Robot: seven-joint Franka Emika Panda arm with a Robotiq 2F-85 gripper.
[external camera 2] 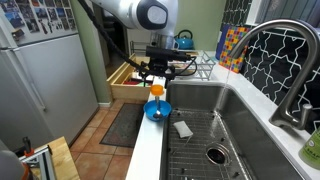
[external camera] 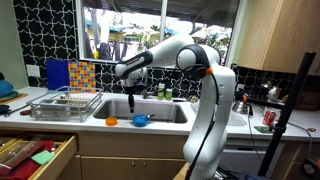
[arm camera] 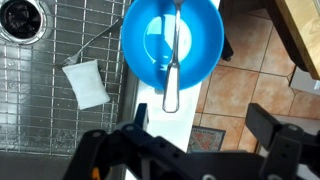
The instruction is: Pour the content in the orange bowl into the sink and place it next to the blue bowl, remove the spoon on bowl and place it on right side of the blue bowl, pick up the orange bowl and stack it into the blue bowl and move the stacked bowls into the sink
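The blue bowl (arm camera: 170,40) sits on the narrow counter strip at the sink's front edge, with a metal spoon (arm camera: 170,65) lying across it, handle over the near rim. It shows in both exterior views (external camera: 140,120) (external camera 2: 158,110). The orange bowl (external camera: 111,121) (external camera 2: 157,90) sits on the same strip beside the blue bowl; it is out of the wrist view. The sink (arm camera: 50,110) (external camera: 160,112) (external camera 2: 225,125) has a wire grid on its floor. My gripper (arm camera: 200,118) (external camera: 131,100) (external camera 2: 155,75) hangs above the bowls, open and empty.
A white sponge (arm camera: 87,82) lies on the sink grid near the drain (arm camera: 22,17). A wire dish rack (external camera: 65,103) stands beside the sink. A drawer (external camera: 35,155) is pulled open below the counter. The tall faucet (external camera 2: 275,60) rises behind the basin.
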